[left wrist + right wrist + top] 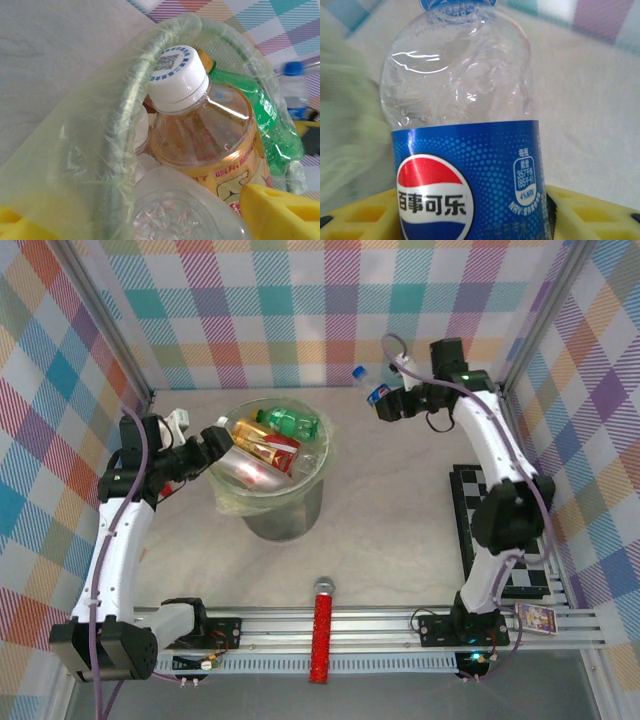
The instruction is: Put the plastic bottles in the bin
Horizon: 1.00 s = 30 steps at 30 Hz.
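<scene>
Bottles (275, 445) crowd the bin (285, 518), where the left gripper (215, 448) hangs spread around a clear bottle (190, 215) lying inside. Near the back wall, well apart, the right gripper (385, 400) pinches a blue-labelled bottle (465, 150), seemingly the last to bring over.

We've got a red glittery stick (322, 640) lying across the aluminium rail (390, 623) at the near edge, its grey top (323, 587) pointing onto the pale table (390, 510). Over on the right we see a black-and-white checkered board (462, 515) lying flat, a small picture card (535, 617) near its front corner, and bright plaid walls (300, 310) all round.
</scene>
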Each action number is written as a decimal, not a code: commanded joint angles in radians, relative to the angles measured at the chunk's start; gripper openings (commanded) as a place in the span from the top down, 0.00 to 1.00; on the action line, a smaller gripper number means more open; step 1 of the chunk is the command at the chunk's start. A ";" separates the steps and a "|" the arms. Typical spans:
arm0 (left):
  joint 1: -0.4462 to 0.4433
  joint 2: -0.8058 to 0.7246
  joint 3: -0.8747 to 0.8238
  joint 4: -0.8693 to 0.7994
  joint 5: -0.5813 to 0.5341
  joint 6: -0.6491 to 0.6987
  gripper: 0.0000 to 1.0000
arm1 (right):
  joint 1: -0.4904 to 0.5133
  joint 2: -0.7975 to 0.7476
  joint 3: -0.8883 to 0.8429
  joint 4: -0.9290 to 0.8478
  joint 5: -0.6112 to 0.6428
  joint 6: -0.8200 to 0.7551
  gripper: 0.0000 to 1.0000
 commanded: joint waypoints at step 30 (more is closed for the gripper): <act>-0.157 0.224 0.206 0.048 0.096 0.024 0.14 | 0.428 0.026 0.233 -0.423 -0.131 -0.653 0.50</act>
